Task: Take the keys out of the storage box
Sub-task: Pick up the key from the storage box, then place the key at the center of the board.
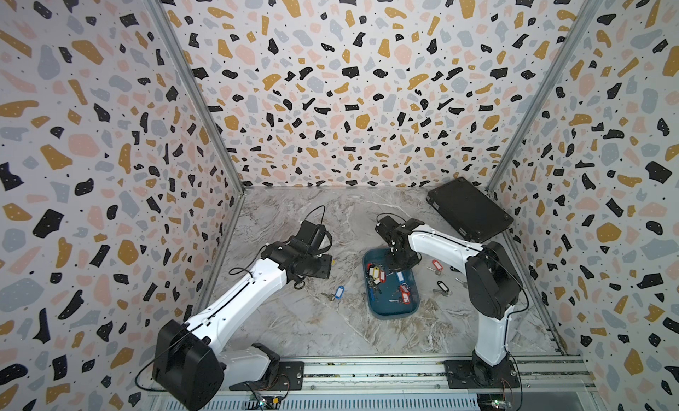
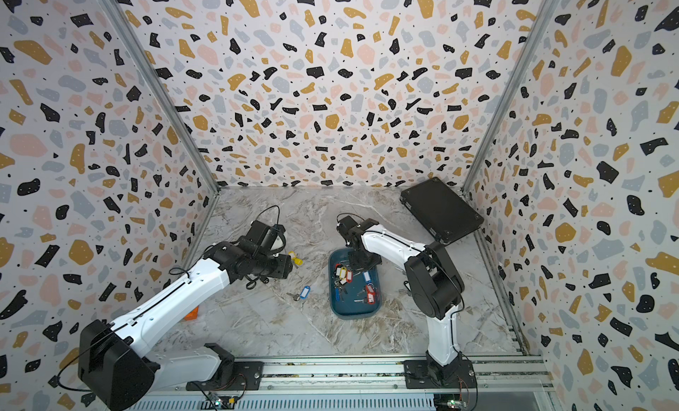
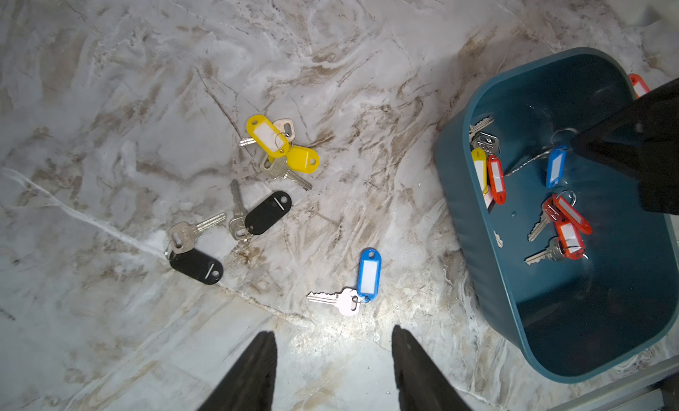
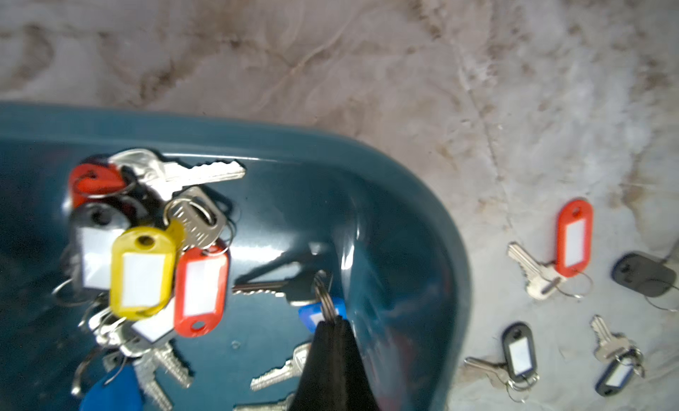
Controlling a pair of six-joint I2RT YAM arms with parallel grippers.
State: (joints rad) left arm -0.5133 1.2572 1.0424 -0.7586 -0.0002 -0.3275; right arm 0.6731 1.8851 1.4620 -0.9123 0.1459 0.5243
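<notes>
- Marbled tabletop [image 1: 294, 324], terrazzo-print walls [image 1: 330, 97].
- Storage box [image 1: 389, 310], mid-tabletop, holds the keys [image 1: 375, 274]; loose keys [image 3: 270, 135] flank it; black case [image 1: 470, 211] in far corner.
- Right end effector [image 4: 332, 326] clamped on blue-tagged key [image 4: 310, 314] by its ring, inside the box; left end effector [image 3: 333, 332] apart, empty.

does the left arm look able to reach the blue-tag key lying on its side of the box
Probably yes. The left gripper is open and empty, the blue-tag key lies alone on the table just ahead of it, and the right gripper is down in the storage box, out of the way.
</notes>
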